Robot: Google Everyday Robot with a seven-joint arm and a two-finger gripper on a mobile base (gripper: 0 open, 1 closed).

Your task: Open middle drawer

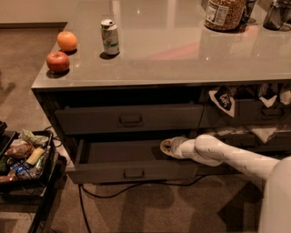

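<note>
Progress looks nearly complete: the middle drawer [100, 173] stands pulled out below the upper drawer [91, 121], floor exposed. The gripper [168, 146] sits inside at its right end; open or closed, I cannot tell. Next, likely: lift clear without snagging.

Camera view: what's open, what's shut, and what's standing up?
middle drawer: pulled open, inside showing.
top drawer: shut.
soda can: upright on the countertop.
jar: upright on the countertop.
gripper: over the middle drawer's inside, near its right end.
</note>
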